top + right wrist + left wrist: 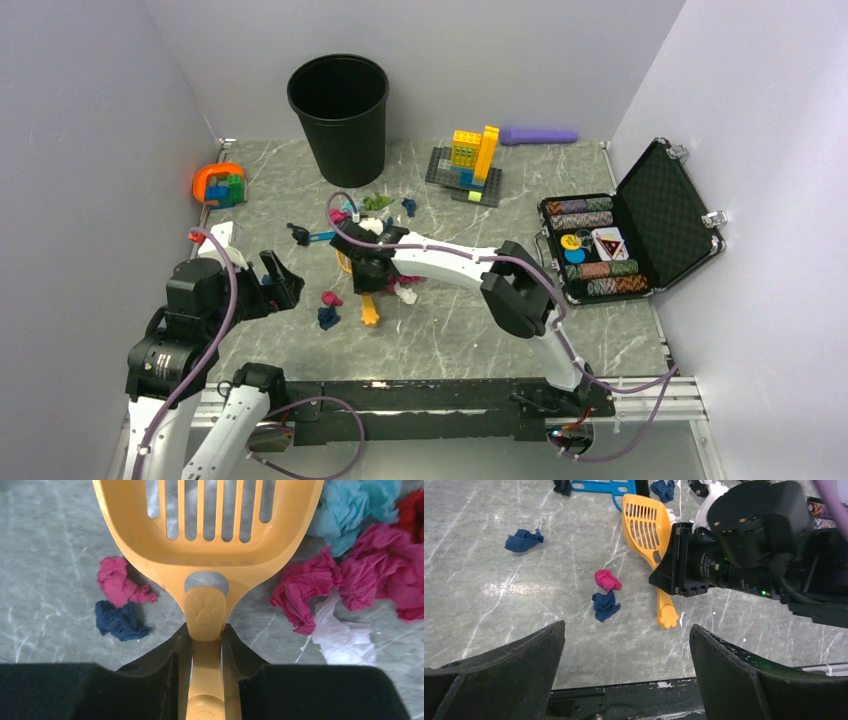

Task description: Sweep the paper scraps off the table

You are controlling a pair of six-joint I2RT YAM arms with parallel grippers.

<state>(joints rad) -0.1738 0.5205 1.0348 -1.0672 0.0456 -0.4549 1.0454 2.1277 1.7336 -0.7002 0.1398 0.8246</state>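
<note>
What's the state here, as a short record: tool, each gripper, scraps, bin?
tool: yellow slotted scoop, low over the table
right gripper: shut on the scoop's handle
left gripper: open, empty, above the table
paper scraps: loose on the table, on both sides of the scoop
bin: black bucket, upright at the far edge

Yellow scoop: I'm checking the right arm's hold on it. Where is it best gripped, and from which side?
Grip the scoop by its narrow straight handle, coming from above, one finger on each side, as the right gripper does now. The slotted bowl is too wide for the jaws.
</note>
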